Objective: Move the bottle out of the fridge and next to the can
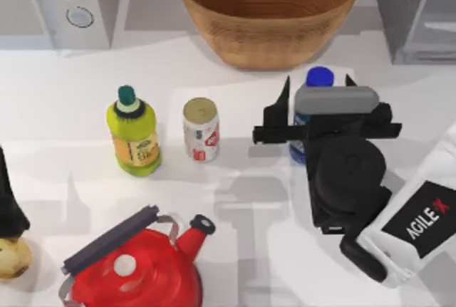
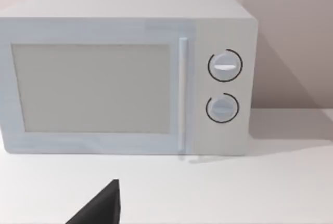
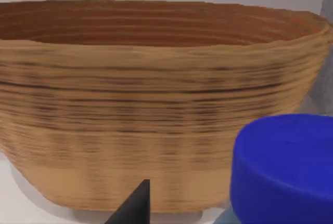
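Your right pincer (image 1: 318, 87) hung over the bottle (image 1: 320, 79), which stood on the table (image 1: 235, 200) out of the fridge (image 1: 417, 8), right of the can (image 1: 201, 129) with a gap between; you could not tell whether the fingers gripped it. The basket (image 1: 268, 8) stood just beyond, its bowl holding nothing visible, and in the right wrist view the blue cap (image 3: 283, 167) sat close before the basket wall. Left of the can stood a yellow-green bottle (image 1: 133, 132); a red kettle (image 1: 135, 268) lay near, a microwave (image 1: 64, 1) far left. Your left arm (image 1: 11, 204) was parked at the left edge.
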`<action>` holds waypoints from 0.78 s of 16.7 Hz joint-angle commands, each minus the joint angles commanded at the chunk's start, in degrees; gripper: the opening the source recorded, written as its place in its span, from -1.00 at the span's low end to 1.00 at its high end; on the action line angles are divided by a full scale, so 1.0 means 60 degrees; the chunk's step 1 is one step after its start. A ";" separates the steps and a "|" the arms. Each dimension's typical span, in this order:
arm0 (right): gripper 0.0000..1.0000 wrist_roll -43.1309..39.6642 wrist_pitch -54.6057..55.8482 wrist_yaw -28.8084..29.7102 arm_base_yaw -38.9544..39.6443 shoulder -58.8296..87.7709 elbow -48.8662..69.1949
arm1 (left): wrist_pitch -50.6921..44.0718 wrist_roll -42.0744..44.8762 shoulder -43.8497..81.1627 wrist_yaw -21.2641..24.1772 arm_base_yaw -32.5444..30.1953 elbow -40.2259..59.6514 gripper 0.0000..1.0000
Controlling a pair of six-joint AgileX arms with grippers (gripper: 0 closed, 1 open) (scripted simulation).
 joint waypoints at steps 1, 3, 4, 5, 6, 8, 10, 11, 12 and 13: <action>1.00 0.0000 0.0000 0.0000 0.0000 0.0000 0.0000 | 0.0000 0.0000 0.0000 0.0000 0.0000 0.0000 1.00; 1.00 0.0000 0.0000 0.0000 0.0000 0.0000 0.0000 | 0.0000 0.0000 0.0000 0.0000 0.0000 0.0000 1.00; 1.00 0.0000 0.0000 0.0000 0.0000 0.0000 0.0000 | 0.0000 0.0000 0.0000 0.0000 0.0000 0.0000 1.00; 1.00 0.0000 0.0000 0.0000 0.0000 0.0000 0.0000 | 0.0000 0.0000 0.0000 0.0000 0.0000 0.0000 1.00; 1.00 0.0000 0.0000 0.0000 0.0000 0.0000 0.0000 | 0.0000 0.0000 0.0000 0.0000 0.0000 0.0000 1.00; 1.00 0.0001 -0.0001 -0.0001 -0.0010 0.0000 0.0005 | 0.0000 0.0000 0.0000 0.0000 0.0000 0.0000 1.00; 1.00 0.0001 0.0085 0.0109 0.0092 -0.0054 -0.0136 | 0.0000 0.0000 0.0000 0.0000 0.0000 0.0000 1.00; 1.00 0.0002 0.0179 0.0228 0.0214 -0.0113 -0.0299 | 0.0000 0.0000 0.0000 0.0000 0.0000 0.0000 1.00; 1.00 0.0003 0.0289 0.0364 0.0356 -0.0183 -0.0486 | 0.0000 0.0000 0.0000 0.0000 0.0000 0.0000 1.00; 1.00 0.0003 0.0396 0.0496 0.0492 -0.0252 -0.0662 | 0.0000 0.0000 0.0000 0.0000 0.0000 0.0000 1.00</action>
